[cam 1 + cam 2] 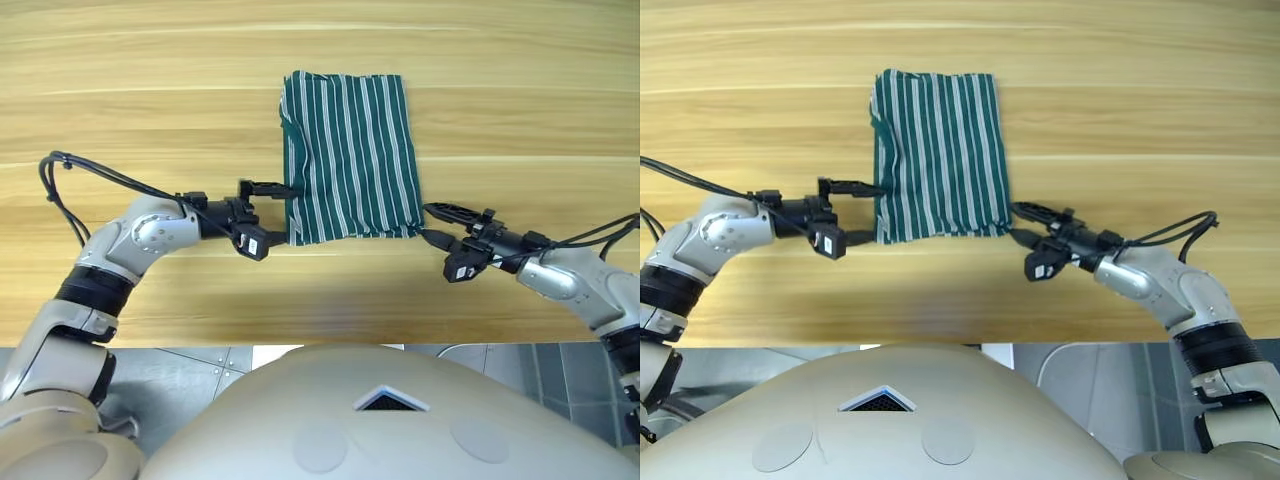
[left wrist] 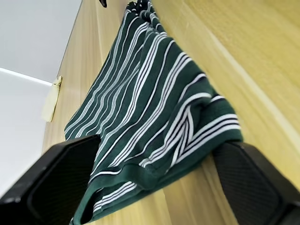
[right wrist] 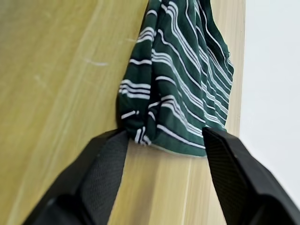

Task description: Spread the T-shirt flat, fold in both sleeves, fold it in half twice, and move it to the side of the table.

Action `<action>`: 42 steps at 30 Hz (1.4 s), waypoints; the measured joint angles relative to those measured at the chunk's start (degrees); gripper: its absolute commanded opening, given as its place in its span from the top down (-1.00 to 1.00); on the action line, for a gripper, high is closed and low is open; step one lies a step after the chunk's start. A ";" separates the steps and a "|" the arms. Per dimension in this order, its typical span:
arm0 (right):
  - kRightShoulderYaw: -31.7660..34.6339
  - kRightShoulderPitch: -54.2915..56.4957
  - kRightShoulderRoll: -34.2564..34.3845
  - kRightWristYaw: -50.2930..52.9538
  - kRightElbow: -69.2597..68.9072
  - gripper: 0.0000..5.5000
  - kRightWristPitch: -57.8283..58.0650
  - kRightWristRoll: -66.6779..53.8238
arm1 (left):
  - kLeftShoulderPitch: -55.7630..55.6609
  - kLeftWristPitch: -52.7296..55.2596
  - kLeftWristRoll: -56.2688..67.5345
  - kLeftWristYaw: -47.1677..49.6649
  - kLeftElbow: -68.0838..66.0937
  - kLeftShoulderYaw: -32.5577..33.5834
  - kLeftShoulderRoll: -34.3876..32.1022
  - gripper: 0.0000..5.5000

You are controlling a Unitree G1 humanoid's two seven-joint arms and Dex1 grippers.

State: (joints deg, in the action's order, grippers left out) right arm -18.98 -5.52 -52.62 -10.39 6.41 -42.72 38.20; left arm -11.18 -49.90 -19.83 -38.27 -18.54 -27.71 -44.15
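1. Eye views: showed a folded green, white-striped cloth T-shirt point(image 1: 350, 150) mid-way across a light wooden table point(image 1: 120, 60), long axis running away, near corners equally close to both arms.
2. Left wrist view: framed the near left corner between the wide-spread jaws of the left gripper point(image 2: 157, 154).
3. Right wrist view: straddled the near right corner with the right gripper point(image 3: 166, 140), jaws about half open.

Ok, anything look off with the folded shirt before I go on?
Mostly tidy. The T-shirt lies as a folded rectangle, but its layers sit unevenly along the edge on the robot's left, and its near right corner is bunched inside the open right gripper. The left gripper straddles the other near corner, open.
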 measured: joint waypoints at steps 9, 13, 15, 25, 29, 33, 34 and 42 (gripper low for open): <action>-2.13 2.87 0.57 -0.31 2.73 -0.05 -2.33 -0.25 | -1.58 -1.30 0.00 0.01 -3.86 -1.91 2.18 0.12; -2.95 3.99 0.91 -0.32 3.56 -0.05 -2.79 -0.30 | -1.74 -1.38 -0.08 0.05 -4.65 -2.70 2.60 0.34; -3.39 4.74 1.64 -0.32 4.25 -0.05 -2.98 -0.32 | -1.76 -1.39 -0.17 0.06 -5.01 -2.98 2.81 0.47; -4.96 6.34 2.51 -0.32 7.24 0.42 -4.04 -0.61 | -2.44 -1.52 -0.65 0.30 -6.07 -3.24 3.43 0.95; -5.16 6.26 2.52 -0.63 7.80 0.70 -3.97 -0.71 | -2.40 -1.77 -0.64 0.55 -6.08 -3.05 3.41 0.98; -5.04 6.51 2.50 -1.47 8.02 0.90 -4.00 -1.29 | -2.16 -1.84 -0.61 0.98 -6.16 -2.83 3.42 0.98; -5.02 6.62 2.49 -1.58 8.03 0.92 -4.03 -1.33 | -2.13 -1.90 -0.61 1.16 -6.25 -2.80 3.42 0.98; -5.05 6.88 2.61 -1.70 8.47 0.93 -4.28 -1.80 | -1.67 -2.47 -0.12 2.91 -7.36 -2.10 3.48 0.98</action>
State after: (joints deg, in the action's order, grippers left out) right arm -24.03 1.37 -50.01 -12.09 14.88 -47.00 36.40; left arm -12.85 -52.38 -19.96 -35.36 -25.90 -29.81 -40.67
